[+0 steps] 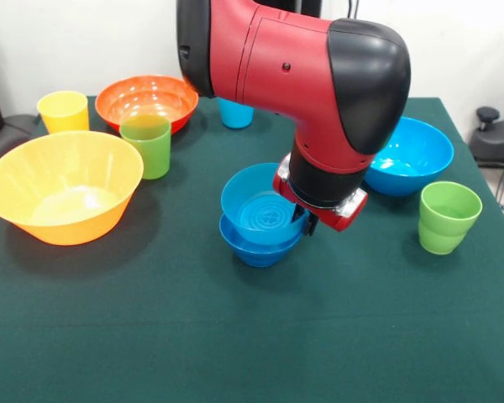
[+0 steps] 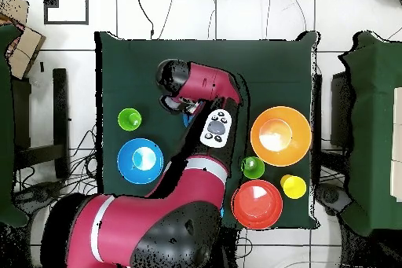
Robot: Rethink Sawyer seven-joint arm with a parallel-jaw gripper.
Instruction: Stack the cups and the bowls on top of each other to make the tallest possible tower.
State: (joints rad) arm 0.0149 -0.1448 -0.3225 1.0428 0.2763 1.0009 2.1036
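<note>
Pincer (image 1: 312, 222) mostly hidden beneath the red and black wrist, just at the 3 o'clock rim of the stacked blue bowls; only a dark tip visible, so impossible to tell how wide apart or whether gripping anything. Directly beside it, at centre of the green desk (image 1: 235, 336): medium light blue glossy flared bowl (image 1: 260, 206) nested in the small dark blue glossy bowl (image 1: 259, 245), forming a two-bowl pile. Toward 2 o'clock from that pile, partly behind the arm: big light blue flared plastic bowl (image 1: 413, 156). Toward 3 o'clock, near the desk's edge: green smooth plastic tumbler (image 1: 448, 217), looking like two nested together, upright. Toward 10 o'clock: second green tumbler (image 1: 146, 144), upright, just in front of the orange-red glossy flared bowl (image 1: 146, 101). At 12 o'clock, tucked behind the arm: light blue tumbler (image 1: 234, 113), only partly seen. Toward 9 o'clock: big yellow-orange flared bowl (image 1: 64, 185), empty, open side up. Beyond it at 10 o'clock, at the far corner: yellow tumbler (image 1: 64, 111), upright. From overhead, arm (image 2: 196, 123) stretched across the middle of the desk, covering the blue pile.
</note>
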